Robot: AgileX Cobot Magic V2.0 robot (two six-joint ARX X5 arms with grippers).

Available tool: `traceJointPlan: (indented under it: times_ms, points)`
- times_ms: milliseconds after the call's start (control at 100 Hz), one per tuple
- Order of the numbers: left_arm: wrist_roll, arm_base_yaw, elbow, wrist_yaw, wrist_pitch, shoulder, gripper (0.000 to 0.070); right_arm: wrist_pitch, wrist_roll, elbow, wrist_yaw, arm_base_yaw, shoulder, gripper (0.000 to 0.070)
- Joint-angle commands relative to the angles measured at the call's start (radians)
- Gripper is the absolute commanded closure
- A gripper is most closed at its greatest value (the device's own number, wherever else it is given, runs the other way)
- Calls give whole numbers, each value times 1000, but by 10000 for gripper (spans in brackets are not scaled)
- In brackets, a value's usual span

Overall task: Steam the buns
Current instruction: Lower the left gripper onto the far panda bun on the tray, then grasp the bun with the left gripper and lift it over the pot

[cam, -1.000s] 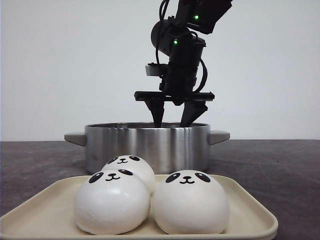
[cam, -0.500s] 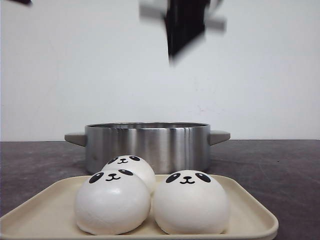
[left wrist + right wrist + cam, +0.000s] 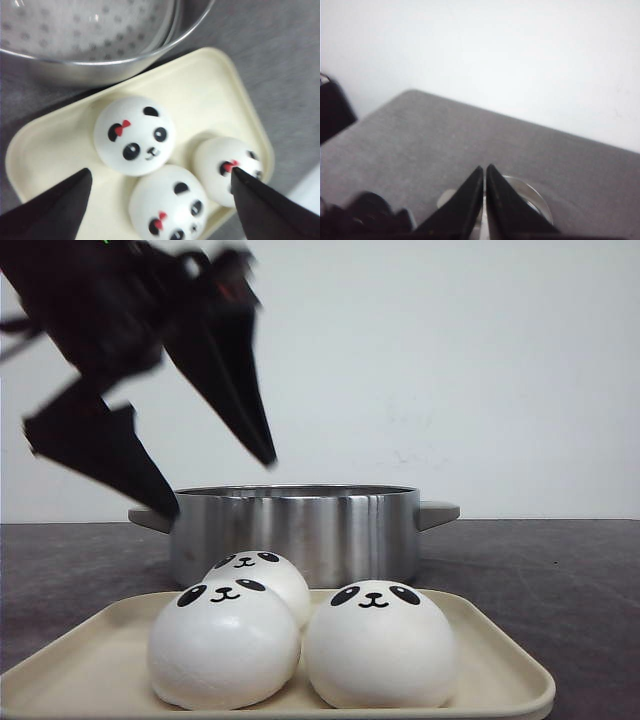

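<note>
Three white panda-face buns sit on a cream tray [image 3: 90,660]: front left [image 3: 225,645], front right [image 3: 378,645], one behind [image 3: 262,575]. A fourth bun does not show. In the left wrist view the three buns [image 3: 134,135] [image 3: 167,202] [image 3: 222,162] lie below my left gripper [image 3: 161,170], which is open wide and empty. In the front view the left gripper [image 3: 221,486] is blurred, above the tray's left side. My right gripper [image 3: 485,167] is shut and empty, high above the table and out of the front view.
A steel pot [image 3: 300,530] with two handles stands just behind the tray. Its perforated steamer insert [image 3: 90,25] shows in the left wrist view. The pot [image 3: 535,195] is far below the right gripper. The dark grey table extends on both sides.
The right gripper rose from just above the pot and left the front view. The left gripper swung in from the upper left, open, over the tray. The buns have not moved.
</note>
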Motion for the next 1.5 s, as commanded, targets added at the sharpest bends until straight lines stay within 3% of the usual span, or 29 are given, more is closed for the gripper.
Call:
traceJointPlan:
  times_ms: [0, 230, 700, 750, 790, 860, 1100, 1280, 1490]
  points:
    - [-10, -18, 13, -19, 33, 45, 185, -7, -4, 11, 4, 9, 10, 700]
    - [-10, -48, 13, -98, 120, 158, 186, -63, 33, 11, 4, 14, -18, 700]
    - [-9, -51, 13, -122, 131, 281, 198, -70, 41, 11, 5, 16, -28, 700]
    - [-9, -51, 13, -131, 135, 281, 249, -70, 41, 11, 5, 16, -28, 700]
    - [-8, -51, 13, -132, 134, 281, 366, -69, 41, 11, 6, 16, -28, 700]
    - [-9, -51, 13, -132, 122, 280, 700, -70, 41, 10, 8, 16, -28, 700]
    - [-2, -58, 21, -59, 103, 166, 690, -70, 50, 10, 8, 16, -28, 700]
    - [14, -60, 39, -62, 171, -25, 691, -69, 67, 10, 7, 16, -28, 700]
    - [82, -20, 134, -201, 243, -112, 691, -69, 67, 10, 7, 16, -27, 700]
